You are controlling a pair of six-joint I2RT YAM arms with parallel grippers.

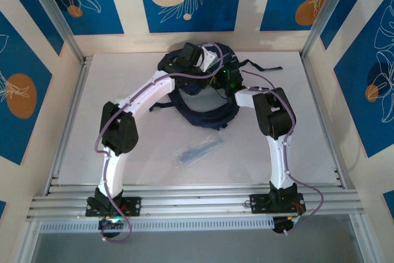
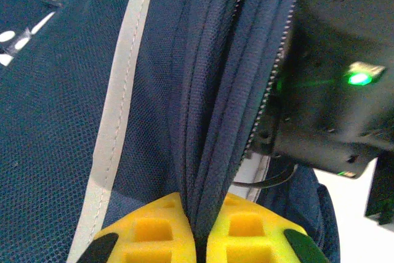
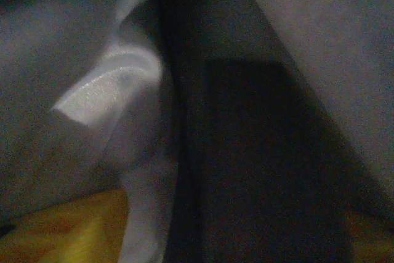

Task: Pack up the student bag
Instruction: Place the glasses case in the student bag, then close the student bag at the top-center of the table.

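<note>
Both arms share one build: the left arm [image 1: 144, 93] and the right arm [image 1: 278, 152] are made of white tubular links joined by bulky black motor housings, each mounted on a black base block [image 1: 111, 204]. A thin purple cable [image 1: 98, 138] loops loosely along each arm. The left tool [image 2: 198, 241] has bright yellow fingers [image 2: 151, 229] moulded with square recesses and edged with black pieces. A green light [image 2: 359, 78] glows on a black housing. On the right tool [image 3: 209, 247] the fingers [image 3: 68, 229] seem the same yellow, though that view is dim.
</note>
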